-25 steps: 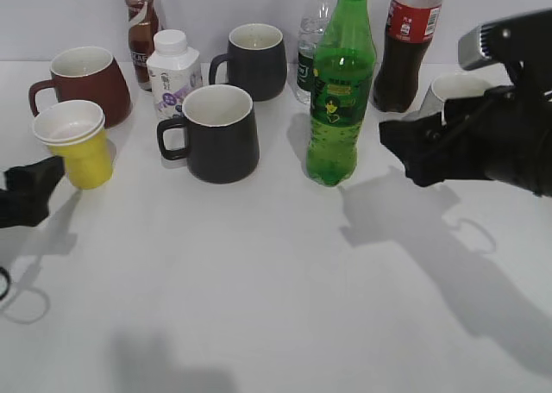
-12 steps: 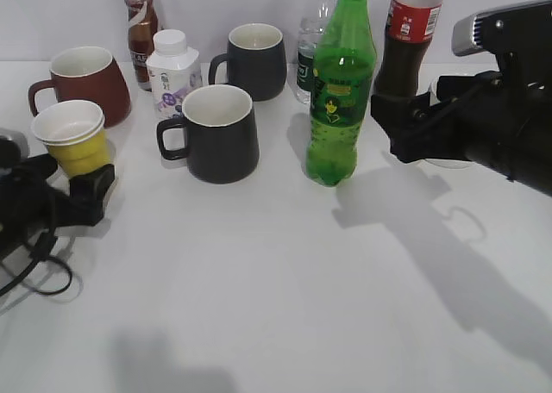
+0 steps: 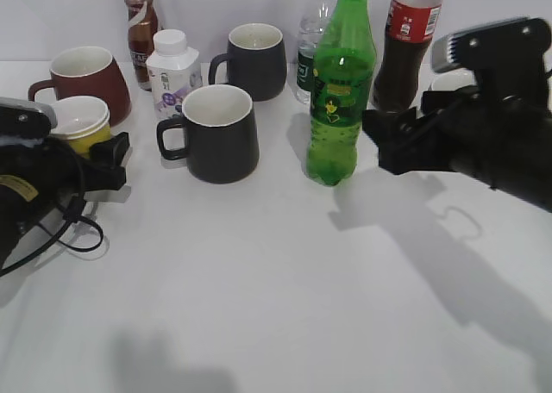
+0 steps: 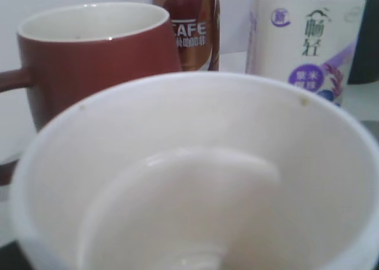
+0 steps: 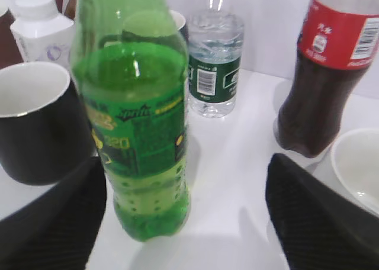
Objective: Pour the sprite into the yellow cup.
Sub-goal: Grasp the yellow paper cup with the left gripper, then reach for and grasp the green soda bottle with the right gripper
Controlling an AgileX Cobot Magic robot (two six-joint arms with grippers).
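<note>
The sprite (image 3: pixel 338 91), a tall green bottle with its cap on, stands upright at centre back. My right gripper (image 3: pixel 384 147) is open just right of it at label height; in the right wrist view the sprite (image 5: pixel 139 122) stands between the jaws, close to the left finger, untouched. The yellow cup (image 3: pixel 79 121) stands at the left. My left gripper (image 3: pixel 103 156) is pushed in around it, one finger showing at the cup's right side. The cup's white inside (image 4: pixel 195 181) fills the left wrist view and hides the fingers; it looks empty.
A dark red mug (image 3: pixel 86 78) stands behind the yellow cup. Two black mugs (image 3: pixel 216 134) (image 3: pixel 256 61), a white milk bottle (image 3: pixel 172 70) and a coffee bottle (image 3: pixel 141 27) stand mid-left. A water bottle (image 3: pixel 310 44), a cola bottle (image 3: pixel 405 53) and a white cup (image 3: pixel 453 83) flank the sprite.
My left gripper has moved down and right until it surrounds the yellow cup. My right gripper has moved left and slightly up, closing in on the sprite. The bottle has not moved.
</note>
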